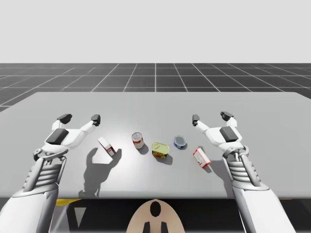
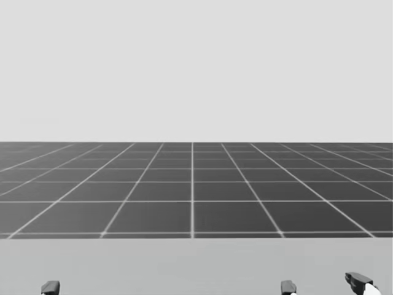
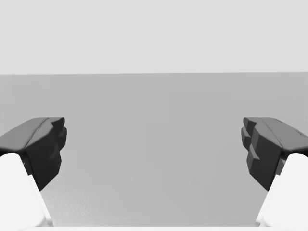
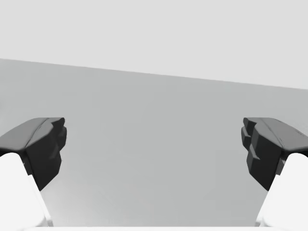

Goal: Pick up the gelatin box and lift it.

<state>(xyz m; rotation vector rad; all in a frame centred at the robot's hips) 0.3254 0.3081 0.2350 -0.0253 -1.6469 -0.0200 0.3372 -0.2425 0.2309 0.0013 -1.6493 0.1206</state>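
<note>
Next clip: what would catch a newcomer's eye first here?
A row of five small things on the grey table: white and red box, red can, yellow-green can, blue can, red and white box. My left gripper and right gripper hang open at the row's two ends, holding nothing.

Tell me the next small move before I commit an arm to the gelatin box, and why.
Probably tilt the head down first. The head view looks out over the far floor, while two red-and-white boxes lie on the table, left box near the open left gripper, right box near the open right gripper. I cannot tell which is gelatin.
</note>
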